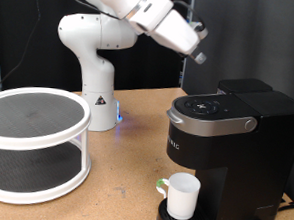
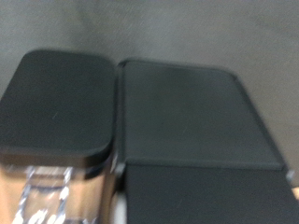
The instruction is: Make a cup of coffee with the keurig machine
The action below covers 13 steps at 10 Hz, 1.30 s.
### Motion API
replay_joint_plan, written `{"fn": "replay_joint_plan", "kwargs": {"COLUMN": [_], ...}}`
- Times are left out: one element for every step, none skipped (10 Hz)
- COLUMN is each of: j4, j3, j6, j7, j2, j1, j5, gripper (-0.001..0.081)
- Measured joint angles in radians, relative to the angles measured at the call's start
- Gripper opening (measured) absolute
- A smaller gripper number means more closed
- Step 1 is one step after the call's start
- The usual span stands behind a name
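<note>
Hovering above the keurig machine (image 1: 231, 125), the end effector (image 1: 198, 56); opening unclear.

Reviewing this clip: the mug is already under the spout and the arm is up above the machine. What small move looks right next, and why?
Probably a short descent toward the top of the keurig machine. The cup already stands on the drip tray beneath the brew head, and the lid looks closed. The gripper hangs in the air above the machine, touching nothing; the wrist view shows only the machine's dark top surfaces, no fingers.
</note>
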Motion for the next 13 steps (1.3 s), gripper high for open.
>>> {"fn": "replay_joint_plan", "kwargs": {"j4": [0.012, 0.01, 0.011, 0.019, 0.038, 0.066, 0.109, 0.168, 0.243, 0.23, 0.21, 0.196, 0.195], "j3": [0.007, 0.007, 0.014, 0.035, 0.062, 0.092, 0.117, 0.134, 0.137, 0.137, 0.144, 0.158, 0.175], "j6": [0.013, 0.011, 0.014, 0.015, 0.012, -0.007, -0.062, -0.165, -0.251, -0.208, -0.133, -0.068, -0.027], "j7": [0.01, 0.01, 0.004, 0.011, 0.029, 0.052, 0.071, 0.083, 0.086, 0.086, 0.088, 0.098, 0.128], "j2": [0.008, 0.008, 0.008, 0.008, 0.01, 0.018, 0.039, 0.071, 0.138, 0.133, 0.124, 0.116, 0.111], "j1": [0.003, 0.002, 0.0, -0.004, -0.006, -0.007, -0.008, -0.007, -0.01, -0.009, -0.009, -0.009, -0.01], "j5": [0.007, 0.006, -0.065, -0.183, -0.309, -0.436, -0.558, -0.65, -0.708, -0.691, -0.718, -0.761, -0.82], "gripper": [0.08, 0.08, 0.08, 0.08, 0.08, 0.08, 0.08, 0.08, 0.08, 0.08, 0.08, 0.08, 0.08]}}
